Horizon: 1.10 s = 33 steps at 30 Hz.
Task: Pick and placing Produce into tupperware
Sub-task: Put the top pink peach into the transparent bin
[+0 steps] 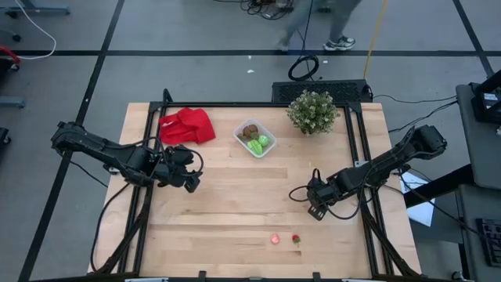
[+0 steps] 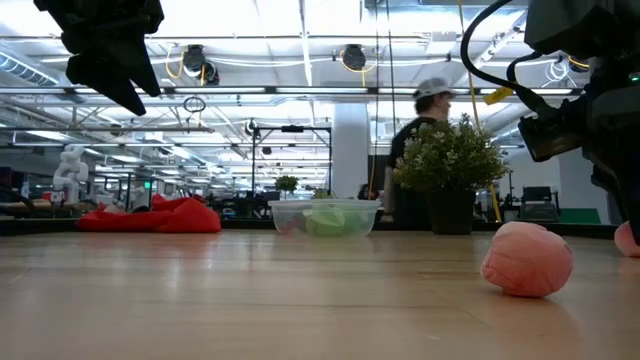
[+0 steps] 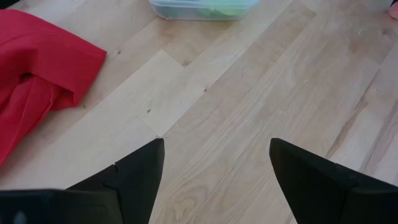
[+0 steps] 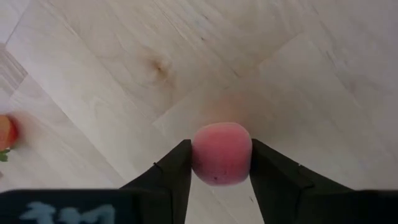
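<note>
My right gripper (image 1: 316,207) (image 4: 221,163) stands low over the table's right half, shut on a small pink toy fruit (image 4: 221,149); in the high view the gripper hides that fruit. Two more produce pieces, one pink (image 1: 275,238) (image 2: 527,258) and one red (image 1: 296,239), lie on the wood near the front edge. The clear tupperware (image 1: 254,139) (image 2: 325,216) rests flat at the far middle with brown and green pieces inside. My left gripper (image 1: 191,181) (image 3: 214,149) hangs open above bare wood, beside the red cloth. My right gripper pinches the pink fruit by its two opposite sides (image 4: 198,158) between its two fingers (image 4: 174,174). The fingers come from above, pointing steeply down. The fruit sits right at the tabletop; whether it is lifted clear I cannot tell.
A crumpled red cloth (image 1: 188,125) lies at the far left and a bushy potted plant (image 1: 311,111) stands at the far right of the table. Dark frame rails (image 1: 362,157) run along both sides. A person (image 2: 420,150) stands in the room beyond the far edge.
</note>
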Each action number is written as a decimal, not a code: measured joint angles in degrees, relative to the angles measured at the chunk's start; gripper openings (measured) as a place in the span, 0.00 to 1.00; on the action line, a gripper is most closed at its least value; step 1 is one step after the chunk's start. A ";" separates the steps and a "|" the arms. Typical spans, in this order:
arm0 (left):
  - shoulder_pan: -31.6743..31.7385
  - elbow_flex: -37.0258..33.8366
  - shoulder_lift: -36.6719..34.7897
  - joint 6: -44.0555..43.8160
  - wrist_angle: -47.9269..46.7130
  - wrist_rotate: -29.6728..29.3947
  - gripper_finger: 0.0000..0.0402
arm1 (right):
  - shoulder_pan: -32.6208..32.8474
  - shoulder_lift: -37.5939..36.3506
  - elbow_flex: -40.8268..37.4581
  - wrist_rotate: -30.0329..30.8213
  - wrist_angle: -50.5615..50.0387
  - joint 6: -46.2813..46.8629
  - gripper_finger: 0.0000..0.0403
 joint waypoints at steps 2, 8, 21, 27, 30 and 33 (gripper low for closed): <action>0.00 0.00 0.02 0.00 -0.01 0.01 0.74 | 0.00 0.00 0.00 0.02 0.00 0.22 0.33; 0.01 0.00 0.02 0.04 0.00 0.00 0.74 | 0.00 0.03 -0.01 0.02 1.01 0.31 0.33; 0.02 0.00 0.02 0.13 -0.02 0.02 0.74 | -4.82 -0.24 2.63 -0.34 3.79 -5.71 0.33; 0.02 0.00 0.02 0.35 0.00 0.02 0.74 | -9.60 -0.24 8.03 -0.95 2.14 -13.33 0.33; 0.02 0.00 0.02 0.35 0.00 0.01 0.74 | -12.64 -0.24 10.82 -0.92 1.82 -17.77 0.33; 0.02 0.00 0.02 0.35 -0.02 0.02 0.74 | -15.68 -0.24 13.73 -0.90 1.77 -22.62 0.33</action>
